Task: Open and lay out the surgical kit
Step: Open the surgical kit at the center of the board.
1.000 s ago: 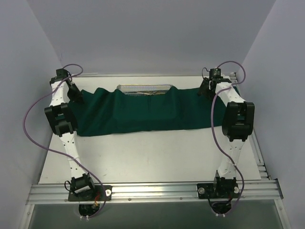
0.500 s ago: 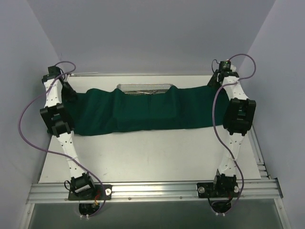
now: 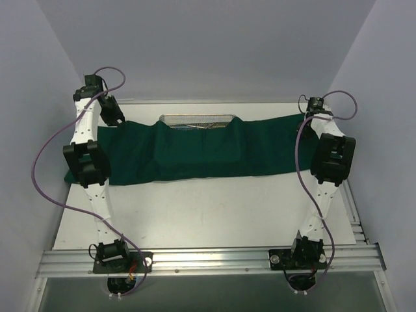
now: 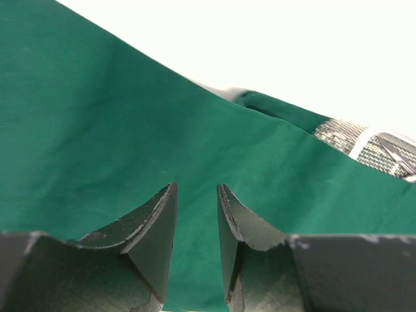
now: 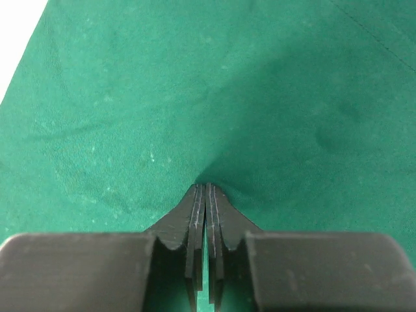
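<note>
The surgical kit's dark green drape (image 3: 195, 156) lies in a long band across the table, spread out toward both sides. At its back edge the silver wire-mesh tray (image 3: 197, 120) shows uncovered, with steel instruments inside. The left wrist view shows a corner of that tray (image 4: 370, 146) beyond the drape (image 4: 97, 130). My left gripper (image 4: 196, 188) hovers open over the drape's left part (image 3: 114, 114), with nothing between its fingers. My right gripper (image 5: 207, 188) is shut at the drape's right end (image 3: 309, 122), pinching a small pucker of the cloth (image 5: 260, 97).
The white table (image 3: 208, 208) stretches from the drape to the aluminium rail (image 3: 208, 260) where both arm bases are bolted. Pale walls close in on the left, right and back. Purple cables loop off each arm.
My left gripper has opened, let go of the drape and moved back in from the far left. My right gripper has moved to the right and shut on the drape's right end.
</note>
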Robot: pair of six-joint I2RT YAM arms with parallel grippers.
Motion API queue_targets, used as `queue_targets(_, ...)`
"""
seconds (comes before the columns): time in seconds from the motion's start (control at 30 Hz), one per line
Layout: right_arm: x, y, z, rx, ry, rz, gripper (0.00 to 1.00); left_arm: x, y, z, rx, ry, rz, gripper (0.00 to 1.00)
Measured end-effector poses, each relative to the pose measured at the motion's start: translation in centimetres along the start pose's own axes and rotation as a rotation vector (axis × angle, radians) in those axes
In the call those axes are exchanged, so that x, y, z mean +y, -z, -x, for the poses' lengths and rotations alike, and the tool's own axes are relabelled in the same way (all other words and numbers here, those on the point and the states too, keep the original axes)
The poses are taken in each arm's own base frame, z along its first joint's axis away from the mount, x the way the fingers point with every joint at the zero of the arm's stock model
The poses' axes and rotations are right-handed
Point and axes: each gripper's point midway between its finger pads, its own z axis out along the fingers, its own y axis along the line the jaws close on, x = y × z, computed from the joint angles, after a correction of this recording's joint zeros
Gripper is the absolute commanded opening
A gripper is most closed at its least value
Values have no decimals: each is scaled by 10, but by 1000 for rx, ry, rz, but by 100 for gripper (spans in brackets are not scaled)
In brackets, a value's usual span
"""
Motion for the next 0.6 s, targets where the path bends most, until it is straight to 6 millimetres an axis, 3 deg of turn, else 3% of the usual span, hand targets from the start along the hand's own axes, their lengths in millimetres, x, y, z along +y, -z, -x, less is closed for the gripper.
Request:
queue_targets(0.2,-22,1,3,-19,-71,-37,0,-10,-1,-4,13,4,-22,39)
queue_targets(0.47,-77,3,12,-36,-146,-138,0,-11,-10,-11,46,11,-36,40)
queue_targets(0.6,-87,4,13,-40,-128,-166,1,-11,-17,-16,68,13,-38,42)
